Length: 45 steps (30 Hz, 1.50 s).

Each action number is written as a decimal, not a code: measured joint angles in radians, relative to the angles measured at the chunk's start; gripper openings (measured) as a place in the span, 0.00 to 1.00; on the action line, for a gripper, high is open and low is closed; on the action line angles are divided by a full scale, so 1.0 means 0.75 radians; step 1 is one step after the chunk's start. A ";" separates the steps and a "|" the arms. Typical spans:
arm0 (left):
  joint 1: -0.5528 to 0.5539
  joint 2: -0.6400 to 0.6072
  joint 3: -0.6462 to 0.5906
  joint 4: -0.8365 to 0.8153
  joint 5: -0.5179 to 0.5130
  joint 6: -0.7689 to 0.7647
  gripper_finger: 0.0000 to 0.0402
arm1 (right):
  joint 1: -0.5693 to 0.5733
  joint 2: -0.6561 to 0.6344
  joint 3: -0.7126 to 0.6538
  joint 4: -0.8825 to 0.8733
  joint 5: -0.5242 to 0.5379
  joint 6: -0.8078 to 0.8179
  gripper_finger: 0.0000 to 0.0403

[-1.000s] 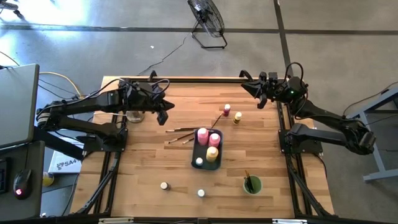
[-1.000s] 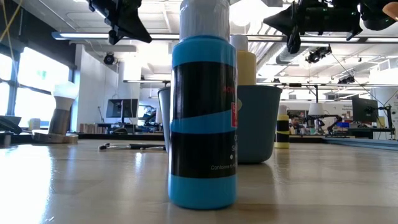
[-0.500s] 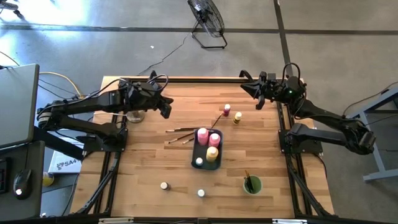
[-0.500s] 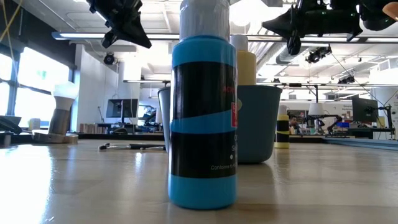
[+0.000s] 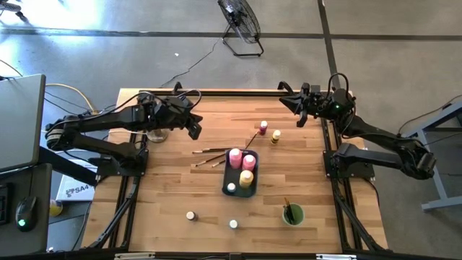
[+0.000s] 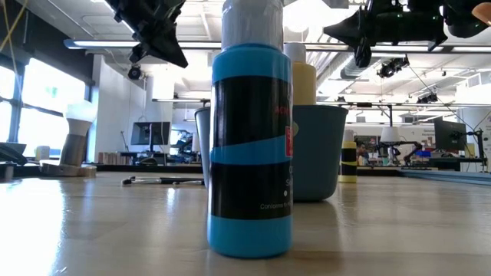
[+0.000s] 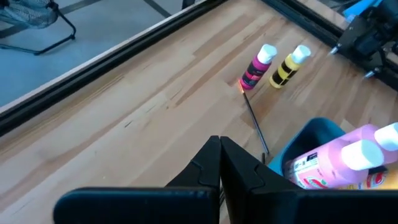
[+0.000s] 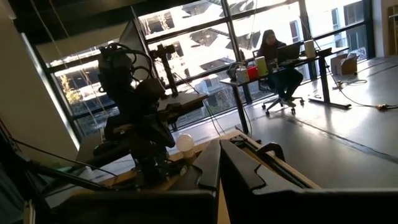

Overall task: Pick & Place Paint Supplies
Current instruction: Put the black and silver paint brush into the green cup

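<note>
Your blue-grey tray [image 5: 249, 189] at frame centre holds pink bottles [image 5: 235, 157], paintbrushes [image 5: 210, 151] lie just left, while the left gripper [image 5: 193, 131] upper left and right gripper [image 5: 284, 103] upper right hang closed, empty.

We've open board on the left; mid-table the tray [image 5: 240, 180], brushes [image 5: 211, 151] and two small bottles [image 5: 269, 132] crowd the way.
</note>
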 joint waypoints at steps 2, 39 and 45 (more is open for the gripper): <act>0.000 0.000 0.000 0.000 0.002 0.000 0.00 | 0.000 0.000 0.000 -0.001 0.005 0.001 0.00; -0.087 0.322 0.093 -0.669 0.300 0.340 0.00 | 0.001 0.000 0.000 -0.010 0.175 0.108 0.00; -0.087 0.433 0.093 -0.643 0.298 0.432 0.00 | 0.001 0.000 0.000 -0.045 0.175 0.108 0.00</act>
